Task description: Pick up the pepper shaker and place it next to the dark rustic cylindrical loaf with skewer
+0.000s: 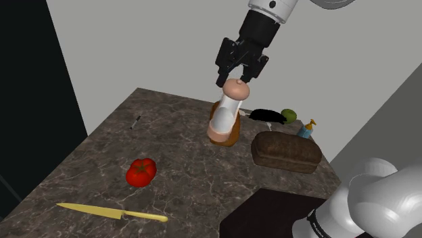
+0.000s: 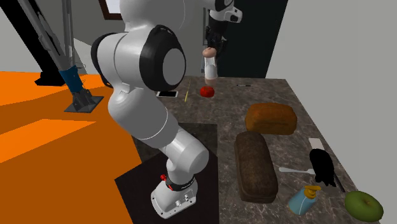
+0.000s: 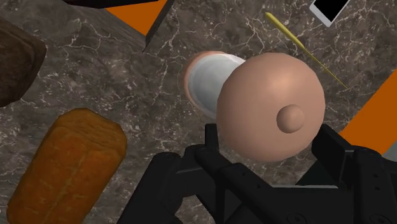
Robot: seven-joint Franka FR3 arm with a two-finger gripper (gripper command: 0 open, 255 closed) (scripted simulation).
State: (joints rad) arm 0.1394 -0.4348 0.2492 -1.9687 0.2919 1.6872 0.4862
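In the shoulder view, a marbled countertop [image 1: 182,159] carries a dark loaf [image 1: 286,151] at four o'clock from the pepper shaker [image 1: 225,111]. An orange-brown loaf [image 3: 63,165] sits just behind. The black gripper [image 1: 235,80] clasps the shaker's round top. A tomato [image 1: 141,172] lies at eight o'clock.

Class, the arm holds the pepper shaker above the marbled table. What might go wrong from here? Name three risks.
1. The black gripper clasps only the rounded tan head of the white pepper shaker; that smooth dome may slip.
2. The shaker hangs tilted, so it may topple when set by the dark oblong loaf.
3. The orange-brown loaf lies close beside the dark one; the shaker's base might knock it.
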